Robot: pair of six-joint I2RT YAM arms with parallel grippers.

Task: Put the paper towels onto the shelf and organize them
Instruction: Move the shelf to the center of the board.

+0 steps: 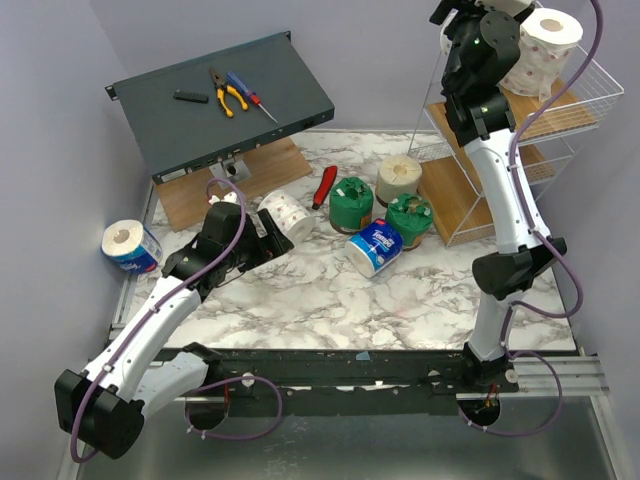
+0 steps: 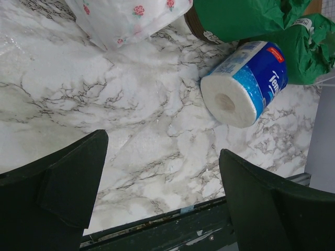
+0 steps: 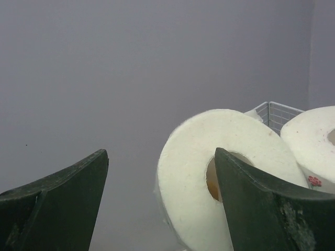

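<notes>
1. Done so far: two rolls sit on the top tier of the shelf (image 1: 455, 200), at 1 o'clock in the top view. These are a pink-speckled roll (image 1: 545, 45) and a white roll (image 3: 188, 172) next to it. I see no rolls on the two lower tiers.
2. Right tool (image 3: 161, 154) is up at that tier with its fingers apart, clamped on nothing. The white roll lies just beside its right finger.
3. Six rolls are left by my count, so roughly a quarter is done.
   - Around the centre of the surface (image 1: 330, 300): a floral roll (image 1: 287, 215), two green rolls (image 1: 352, 203) and (image 1: 410, 220), a cream roll (image 1: 398, 178) and a blue roll (image 1: 375, 247).
   - At 9 o'clock, off the surface's left edge: a second blue roll (image 1: 130, 245).
4. Left tool (image 2: 163, 146) has its fingers apart and is empty, hovering above the surface near the floral roll.
5. Writing: the blue roll's wrap shows "Tem…", with the rest turned away. Its red tag and the white sticker on a green wrap are too small to read.
</notes>
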